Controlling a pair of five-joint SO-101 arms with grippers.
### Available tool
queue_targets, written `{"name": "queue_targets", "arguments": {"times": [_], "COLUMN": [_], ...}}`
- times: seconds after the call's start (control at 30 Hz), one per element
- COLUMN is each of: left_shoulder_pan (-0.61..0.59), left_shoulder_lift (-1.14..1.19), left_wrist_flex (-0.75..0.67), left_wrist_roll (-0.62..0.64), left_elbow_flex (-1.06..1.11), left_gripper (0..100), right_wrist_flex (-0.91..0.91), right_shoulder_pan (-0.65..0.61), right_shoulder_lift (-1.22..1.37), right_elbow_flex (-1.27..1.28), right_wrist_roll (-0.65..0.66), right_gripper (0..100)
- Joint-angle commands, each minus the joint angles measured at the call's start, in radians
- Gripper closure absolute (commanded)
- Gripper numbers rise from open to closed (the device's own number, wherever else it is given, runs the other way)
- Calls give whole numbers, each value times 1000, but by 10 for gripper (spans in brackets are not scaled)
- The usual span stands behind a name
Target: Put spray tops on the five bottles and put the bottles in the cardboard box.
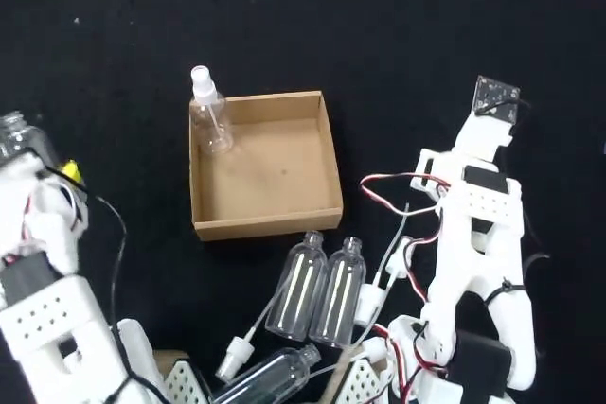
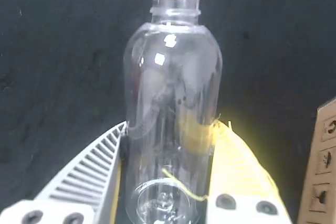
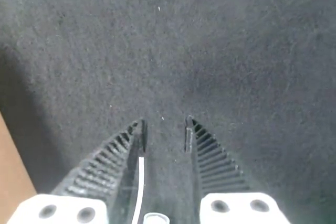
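Observation:
My left gripper (image 2: 170, 127) is shut on a clear bottle (image 2: 170, 77) with no top, its open neck pointing away from the wrist. From above, that bottle (image 1: 17, 134) is at the table's left edge. A capped bottle (image 1: 210, 115) stands in the far left corner of the cardboard box (image 1: 267, 221). Two bare bottles (image 1: 322, 290) lie side by side in front of the box, and a third (image 1: 270, 377) lies nearer. My right gripper (image 3: 164, 129) hangs over black cloth with its jaws slightly apart, holding nothing.
Loose spray tops (image 1: 371, 302) (image 1: 237, 357) with long tubes lie among the bottles. The right arm (image 1: 473, 205), with red wires, stands to the right of the box. Ribbed white parts (image 1: 365, 380) sit at the near edge. Black cloth stretches behind the box.

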Motion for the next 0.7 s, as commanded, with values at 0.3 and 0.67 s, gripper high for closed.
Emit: {"name": "queue_targets", "arguments": {"times": [0.3,0.67], "left_shoulder_pan": [44,-56], "left_shoulder_lift": [-98,-95], "left_wrist_flex": [-290,-427], "left_wrist_roll": [26,172], "left_elbow_flex": [217,335], "left_gripper": [862,863], "right_wrist_flex": [-23,-23], "right_shoulder_pan": [-8,-9], "right_shoulder_lift": [-50,-50], "right_elbow_flex": [-7,-1], "right_wrist_roll": [-2,-2], "right_gripper": [897,897]}}
